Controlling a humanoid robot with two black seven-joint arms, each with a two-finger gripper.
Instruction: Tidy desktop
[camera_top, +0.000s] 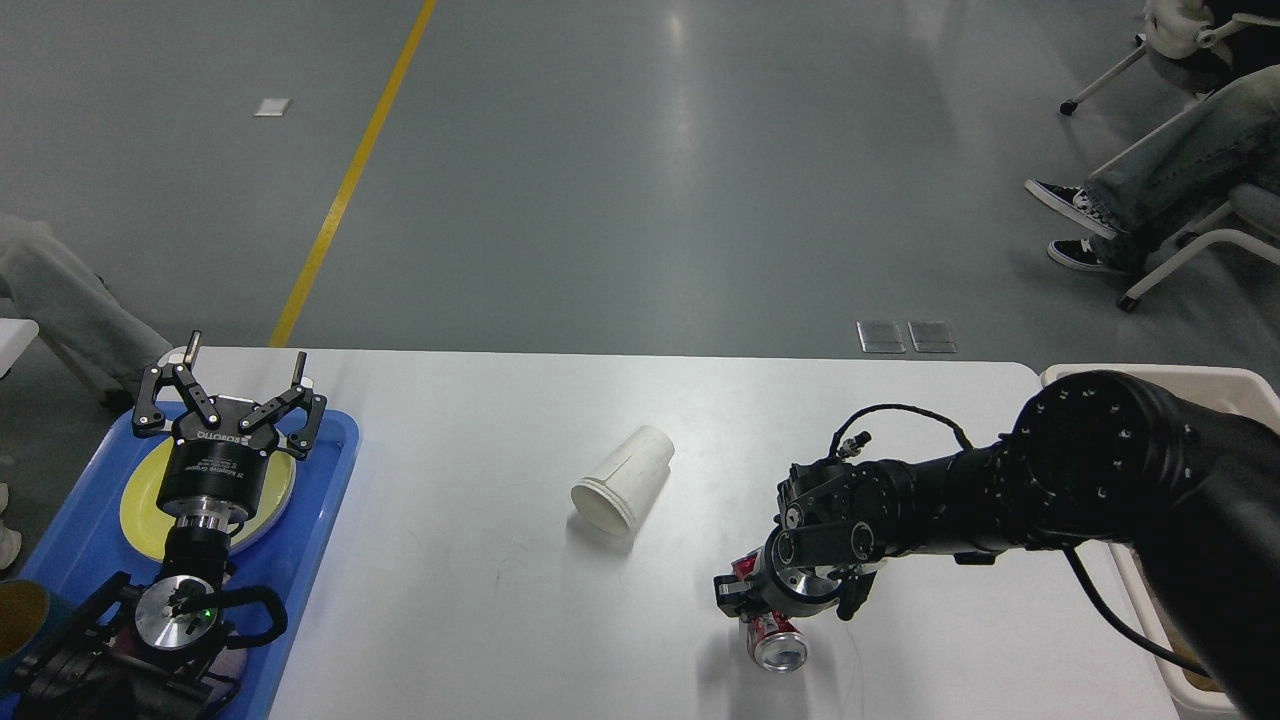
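The desktop (480, 600), wide and white with rounded corners, fills the lower half of the head view, with grey floor beyond its far edge. Near its middle a white paper cup (622, 481) lies on its side, open mouth toward me. To the right of it and nearer me, a red soda can (772, 637) lies on the tabletop, silver end facing me. My right gripper (735, 594) is down at the can's far end, touching or just over it; it's dark and end-on, so I cannot tell whether the fingers are closed on the can or apart. The right arm reaches in from the right edge with a black cable looped above the wrist. A beige bin (1235, 385) sits at the table's right end, mostly hidden by that arm.

On the left a blue tray (320, 520) overlaps the table's left edge and holds a yellow plate (140, 500). My left gripper (228, 395) hovers over the plate, fingers spread wide apart, holding nothing. Seated people's legs show at far right.
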